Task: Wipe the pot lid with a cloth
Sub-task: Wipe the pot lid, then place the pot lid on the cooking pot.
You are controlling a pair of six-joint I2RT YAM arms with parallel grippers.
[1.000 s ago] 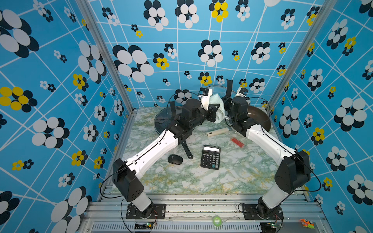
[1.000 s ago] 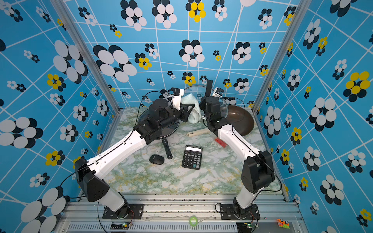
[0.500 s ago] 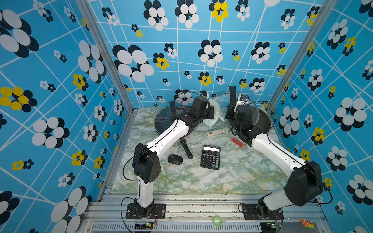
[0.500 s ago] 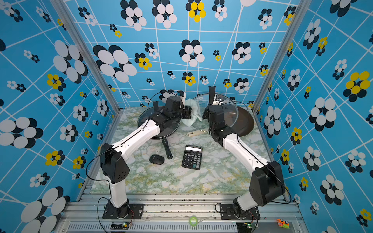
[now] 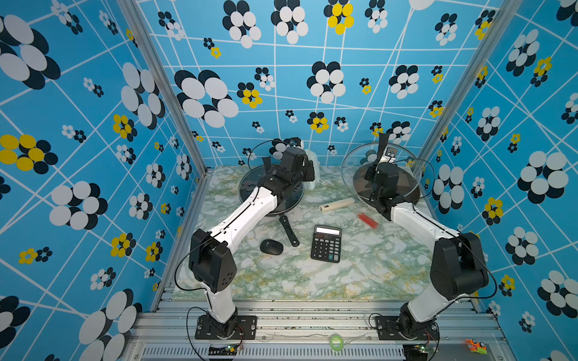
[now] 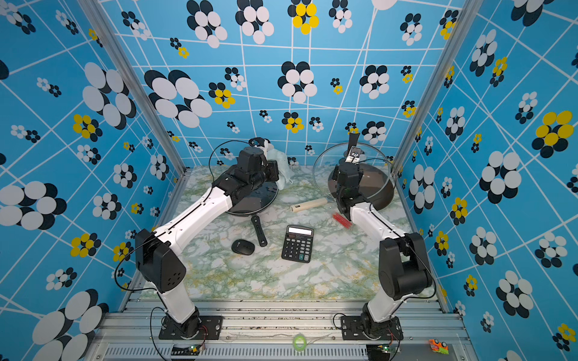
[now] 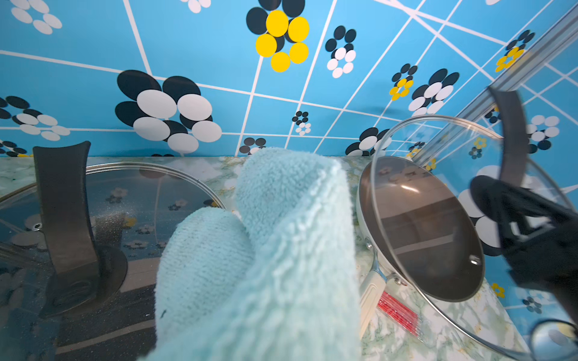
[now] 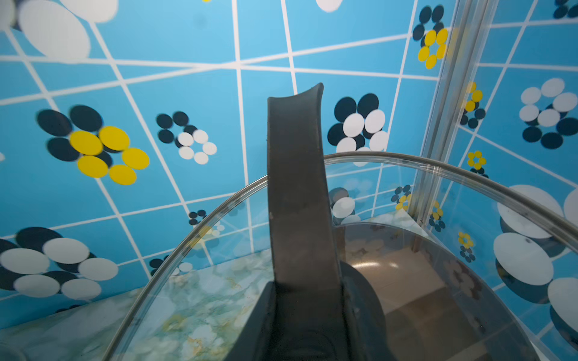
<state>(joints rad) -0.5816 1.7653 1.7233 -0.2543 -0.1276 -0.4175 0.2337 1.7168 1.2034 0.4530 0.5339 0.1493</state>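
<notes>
— How did the white-and-black left arm (image 5: 247, 209) stand?
— Stretched far forward, left gripper (image 5: 310, 170) clamped on the mint-green terry cloth (image 7: 266, 250)
— And the right arm (image 5: 416, 222)?
— Also forward, right gripper (image 5: 381, 161) pinching the black handle (image 8: 297, 187) of the glass pot lid (image 8: 438, 218)

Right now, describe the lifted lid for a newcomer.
At the marble table's back right corner sits a brown pan with a cream handle. The glass lid tilts above it, its black handle in the right gripper; the other lid lies flat on the black pan.
</notes>
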